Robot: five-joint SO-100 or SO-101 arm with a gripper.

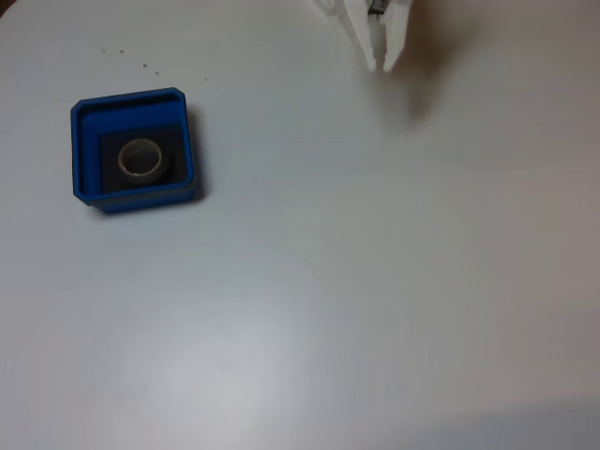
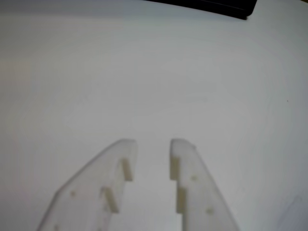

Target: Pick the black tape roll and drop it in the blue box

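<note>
A plain white desk [image 1: 375, 309] carries everything here, evenly lit, with a few dark specks toward its far left corner in the fixed view and a dark strip [image 2: 211, 7] along its far edge in the wrist view.

You have the black tape roll [image 1: 142, 159] already lying inside the blue box [image 1: 86, 150], which sits on the left part of the desk, nearer the far edge than the near one. The roll rests flat on the dark floor of the box, roughly in its middle, clear of the blue walls as far as the fixed view lets you judge. Its hole faces straight up at the camera, so its axis stands upright from the desk; as a ring it has no long axis along the surface and points no particular way.

Your tool [image 2: 153, 147] is empty: in the wrist view the two white fingers stand slightly parted with only bare desk between them. In the fixed view the tool [image 1: 380, 64] hangs at the far edge of the desk, well apart from the box.

By the look of it, the drop is done and you are in the closing step. The next move calls for little: keep the tool away from the box and bring the arm to rest, taking care not to sweep back over the tray and disturb the roll.
</note>
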